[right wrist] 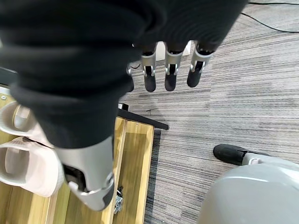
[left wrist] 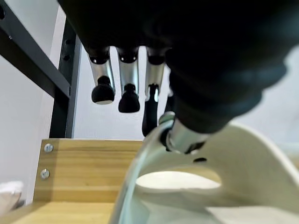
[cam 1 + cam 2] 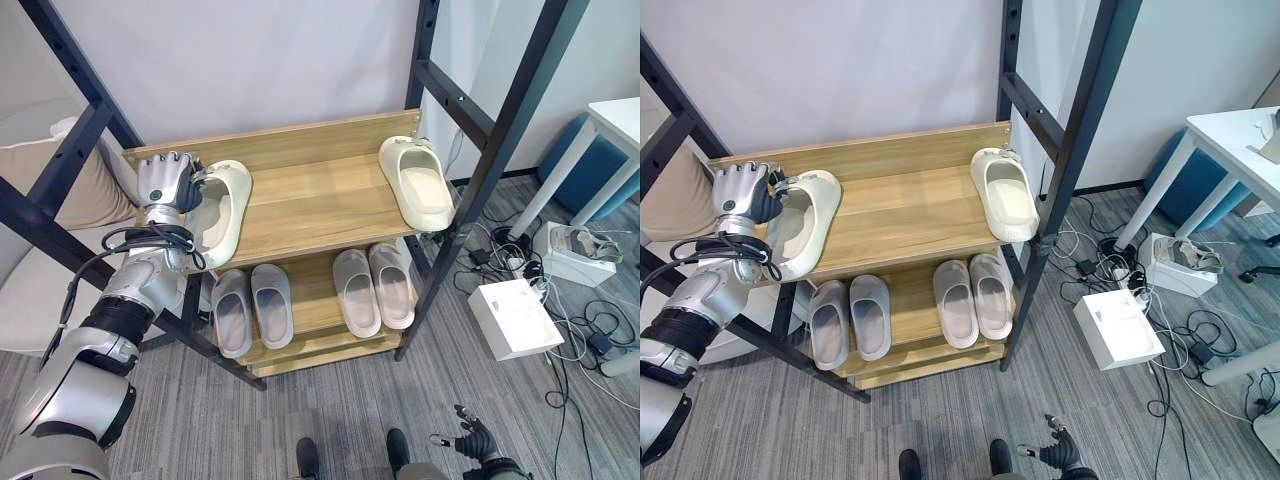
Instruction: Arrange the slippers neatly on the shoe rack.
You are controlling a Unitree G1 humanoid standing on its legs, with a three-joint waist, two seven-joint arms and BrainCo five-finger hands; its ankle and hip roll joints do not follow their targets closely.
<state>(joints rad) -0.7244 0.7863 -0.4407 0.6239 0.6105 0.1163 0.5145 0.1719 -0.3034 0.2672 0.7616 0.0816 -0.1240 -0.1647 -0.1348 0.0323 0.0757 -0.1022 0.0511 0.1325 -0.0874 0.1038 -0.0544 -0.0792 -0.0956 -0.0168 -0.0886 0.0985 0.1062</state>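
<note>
The wooden shoe rack (image 3: 312, 205) has a cream slipper (image 3: 224, 212) at the left end of its top shelf, tilted and overhanging the shelf's edge. My left hand (image 3: 165, 182) is against that slipper's outer side. In the left wrist view its fingers (image 2: 128, 86) hang straight above the shelf while the thumb touches the slipper's strap (image 2: 233, 156). A second cream slipper (image 3: 418, 182) lies flat at the shelf's right end. Two pairs of grey slippers (image 3: 250, 307) (image 3: 373, 290) sit on the lower shelf. My right hand (image 3: 476, 440) hangs low over the carpet, fingers (image 1: 170, 70) relaxed and holding nothing.
Black slanted frame posts (image 3: 500, 150) flank the rack on both sides. A white box (image 3: 513, 318), cables and a white device (image 3: 575, 252) lie on the carpet to the right, under a white table (image 3: 612, 120). A beige cushion (image 3: 60, 170) is at the left.
</note>
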